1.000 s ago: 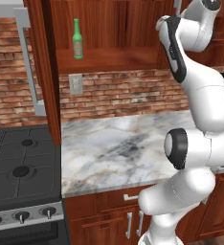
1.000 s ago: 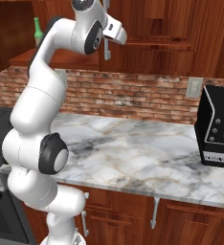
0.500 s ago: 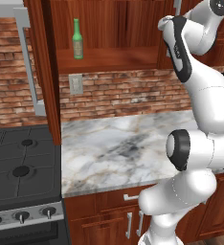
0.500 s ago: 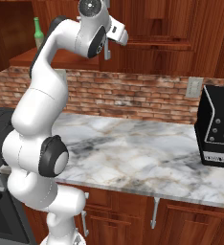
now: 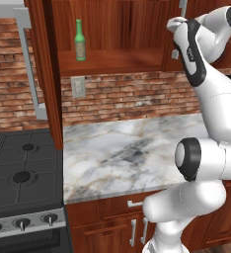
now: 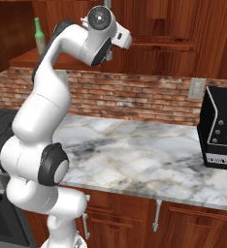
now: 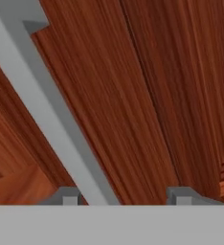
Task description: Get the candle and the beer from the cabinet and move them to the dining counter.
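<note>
Red brick runs along the wall behind the marble worktop (image 5: 132, 153), and a black stove (image 5: 19, 178) sits to one side of it. Above hangs the dark wooden cabinet (image 5: 137, 24). One door is swung open, and the beer (image 5: 80, 40) stands upright on the shelf inside, near the open door's edge. I cannot see the candle from here.

My gripper (image 7: 122, 195) is up high at a closed door of the cabinet, well apart from the beer. The silver handle (image 7: 47, 105) of that door runs right between my two finger tips (image 7: 180, 194). My jaws are spread, one on each side of the bar. I cannot tell if they touch it.

I think the handle is hard, smooth and a bit slippery, so I should pinch it around the middle of the bar and pull gently. The door will swing on its hinges, so my pull must curve with it.

The beer is glass. I think it is a little heavy, slick, and would break if it fell. Its thick lower part is the best place to hold it, not the thin neck.

Compared with a second ago, my hand has moved a little lower, and my jaws have come in from wide open. The beer has stayed in its place.
</note>
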{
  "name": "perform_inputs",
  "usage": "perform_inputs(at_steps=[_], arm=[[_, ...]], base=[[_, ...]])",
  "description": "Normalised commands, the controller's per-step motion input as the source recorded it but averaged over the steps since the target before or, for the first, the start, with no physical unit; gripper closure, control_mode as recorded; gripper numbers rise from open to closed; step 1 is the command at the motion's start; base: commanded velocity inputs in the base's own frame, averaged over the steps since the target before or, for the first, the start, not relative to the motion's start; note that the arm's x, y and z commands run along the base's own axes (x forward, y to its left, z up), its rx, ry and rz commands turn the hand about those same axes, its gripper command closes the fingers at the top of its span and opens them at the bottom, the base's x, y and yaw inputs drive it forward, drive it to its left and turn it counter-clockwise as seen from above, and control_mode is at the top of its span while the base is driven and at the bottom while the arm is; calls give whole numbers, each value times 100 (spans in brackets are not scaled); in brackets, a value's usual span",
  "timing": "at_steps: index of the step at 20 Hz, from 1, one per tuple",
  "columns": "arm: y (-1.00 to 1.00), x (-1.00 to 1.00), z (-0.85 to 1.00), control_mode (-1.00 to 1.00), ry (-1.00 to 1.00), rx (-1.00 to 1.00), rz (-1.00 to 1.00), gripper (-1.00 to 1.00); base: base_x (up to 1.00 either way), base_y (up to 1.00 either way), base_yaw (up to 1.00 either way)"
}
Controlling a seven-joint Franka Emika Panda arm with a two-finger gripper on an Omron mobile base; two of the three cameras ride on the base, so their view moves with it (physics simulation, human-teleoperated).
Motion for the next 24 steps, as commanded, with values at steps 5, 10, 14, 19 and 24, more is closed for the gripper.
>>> perform_inputs(at_steps=[5, 10, 14, 19, 24], arm=[[0, 22, -2, -100, -5, 1, 9, 100], [0, -10, 0, -100, 0, 0, 5, 100], [0, -26, 2, -100, 2, 0, 1, 100], [0, -27, 11, -100, 0, 0, 3, 100], [0, -40, 8, -100, 0, 0, 5, 100]], base=[[0, 0, 0], [0, 0, 0], [0, 0, 0], [0, 0, 0], [0, 0, 0]])
